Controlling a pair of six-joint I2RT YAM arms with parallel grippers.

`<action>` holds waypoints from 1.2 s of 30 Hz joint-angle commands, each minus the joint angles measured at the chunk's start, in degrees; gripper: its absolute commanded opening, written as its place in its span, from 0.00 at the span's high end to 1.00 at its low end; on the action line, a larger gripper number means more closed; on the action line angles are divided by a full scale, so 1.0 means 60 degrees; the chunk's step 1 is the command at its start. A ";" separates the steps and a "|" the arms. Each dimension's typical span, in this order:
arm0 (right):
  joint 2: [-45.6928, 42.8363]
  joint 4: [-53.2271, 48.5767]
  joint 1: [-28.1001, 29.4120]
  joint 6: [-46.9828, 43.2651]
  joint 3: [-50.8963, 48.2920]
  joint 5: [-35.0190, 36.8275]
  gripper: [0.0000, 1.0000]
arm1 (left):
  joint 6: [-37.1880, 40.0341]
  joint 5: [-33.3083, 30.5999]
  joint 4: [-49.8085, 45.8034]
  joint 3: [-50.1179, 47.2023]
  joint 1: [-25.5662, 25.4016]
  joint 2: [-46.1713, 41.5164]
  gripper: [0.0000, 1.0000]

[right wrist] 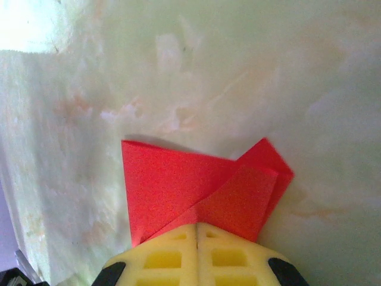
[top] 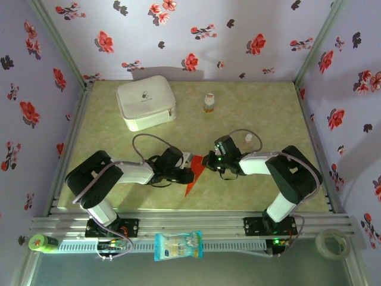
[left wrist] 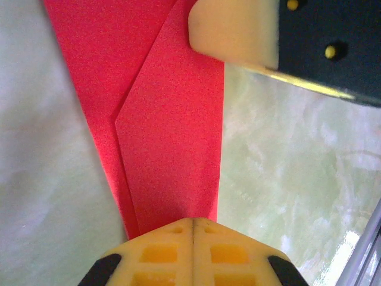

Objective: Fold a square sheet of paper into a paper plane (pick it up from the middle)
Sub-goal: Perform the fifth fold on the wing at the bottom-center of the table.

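The red sheet of paper (top: 193, 182) lies on the table between both arms, folded into a narrow dart-like paper plane whose tip points toward the near edge. In the left wrist view the red paper (left wrist: 172, 137) shows layered flaps and a long crease. My left gripper (left wrist: 193, 223) is shut, its tips resting on the paper's middle. The right arm's fingertip (left wrist: 235, 30) sits at the far end of that strip. In the right wrist view my right gripper (right wrist: 197, 226) is shut over the folded wide end of the paper (right wrist: 178, 182). In the top view the left gripper (top: 188, 174) and the right gripper (top: 209, 159) nearly meet.
A white zip case (top: 146, 102) stands at the back left and a small bottle (top: 208, 102) at the back centre. A small white cap (top: 249, 138) lies right of the right gripper. On the front rail are a snack packet (top: 178, 245), a tape roll (top: 332, 243) and a green object (top: 41, 242).
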 commanded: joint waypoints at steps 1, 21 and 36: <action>0.0278 -0.0062 -0.0480 0.0096 -0.0128 0.1005 0.97 | 0.0299 -0.0131 -0.1894 -0.0378 0.0005 0.0245 1.00; -0.0104 -0.0672 -0.1354 -0.0302 0.0783 0.0755 0.94 | 0.0237 -0.0166 -0.1836 -0.0442 0.0005 0.0133 1.00; -0.0363 -0.0080 -0.0109 0.0030 0.0173 -0.0192 0.96 | 0.0141 -0.0335 -0.1922 -0.0200 0.0000 -0.0004 1.00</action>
